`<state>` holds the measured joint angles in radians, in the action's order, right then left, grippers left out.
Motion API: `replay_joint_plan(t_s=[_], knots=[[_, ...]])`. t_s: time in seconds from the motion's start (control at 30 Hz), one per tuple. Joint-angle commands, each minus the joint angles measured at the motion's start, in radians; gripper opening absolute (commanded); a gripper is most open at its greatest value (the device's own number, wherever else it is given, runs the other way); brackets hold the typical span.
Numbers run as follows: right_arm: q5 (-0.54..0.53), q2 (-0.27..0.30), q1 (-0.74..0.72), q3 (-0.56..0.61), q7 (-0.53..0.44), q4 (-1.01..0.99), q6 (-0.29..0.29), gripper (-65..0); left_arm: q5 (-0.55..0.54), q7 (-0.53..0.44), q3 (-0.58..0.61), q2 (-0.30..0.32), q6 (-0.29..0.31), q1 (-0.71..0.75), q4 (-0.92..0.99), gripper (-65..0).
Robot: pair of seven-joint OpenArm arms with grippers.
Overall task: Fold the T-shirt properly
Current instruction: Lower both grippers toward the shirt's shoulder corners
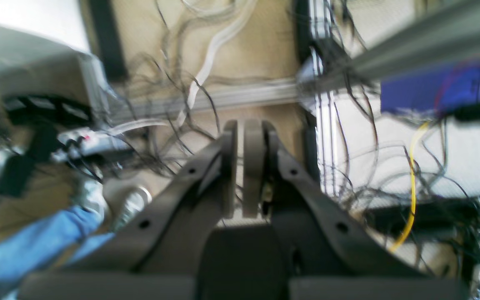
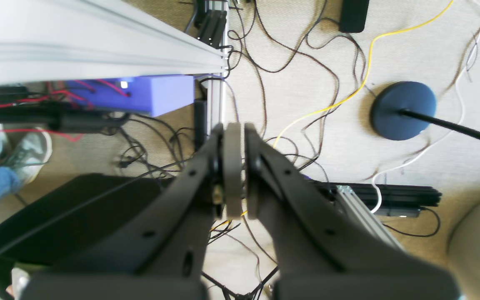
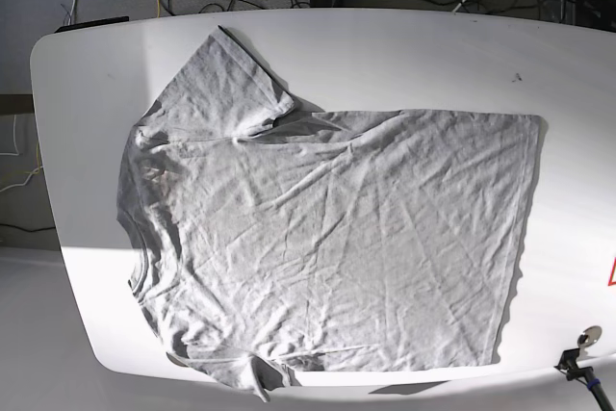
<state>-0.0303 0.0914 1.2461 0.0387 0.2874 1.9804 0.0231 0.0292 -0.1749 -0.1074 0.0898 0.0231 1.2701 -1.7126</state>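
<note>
Wrinkled light grey short-sleeved T-shirt (image 3: 327,238) spread flat on white oval desk (image 3: 404,55), neck toward desk's left edge, far from both pincers. Bare rim all round; lower sleeve reaches front edge. Left pincer (image 1: 246,137) closed, empty, above blurred cabled floor. Right pincer (image 2: 233,139) closed, empty.

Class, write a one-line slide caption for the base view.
Wrinkled light grey short-sleeved cotton T-shirt spread flat, unfolded, on a white rounded table.

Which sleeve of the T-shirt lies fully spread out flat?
The sleeve at the table's far edge; the near sleeve on the T-shirt is bunched at the front edge.
</note>
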Motion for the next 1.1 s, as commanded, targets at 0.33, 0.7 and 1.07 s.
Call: replay_joint_plan(t_s=[0.33, 0.7, 1.07], knots=[[0.000, -0.018, -0.004, 0.002, -0.112, 0.044, -0.001, -63.7, -0.004, 0.045, -0.078, 0.000, 0.001, 0.000, -0.234, -63.1], [0.000, -0.018, -0.133, 0.000, -0.245, 0.046, 0.001, -63.7, -0.128, 0.042, -0.130, 0.001, 0.099, -0.149, -0.237, -63.1], [-0.127, 0.005, -0.254, -0.089, -0.368, 0.046, 0.004, -63.0, -0.265, 0.048, -0.269, 0.000, 0.192, -0.309, -0.235, -48.1]])
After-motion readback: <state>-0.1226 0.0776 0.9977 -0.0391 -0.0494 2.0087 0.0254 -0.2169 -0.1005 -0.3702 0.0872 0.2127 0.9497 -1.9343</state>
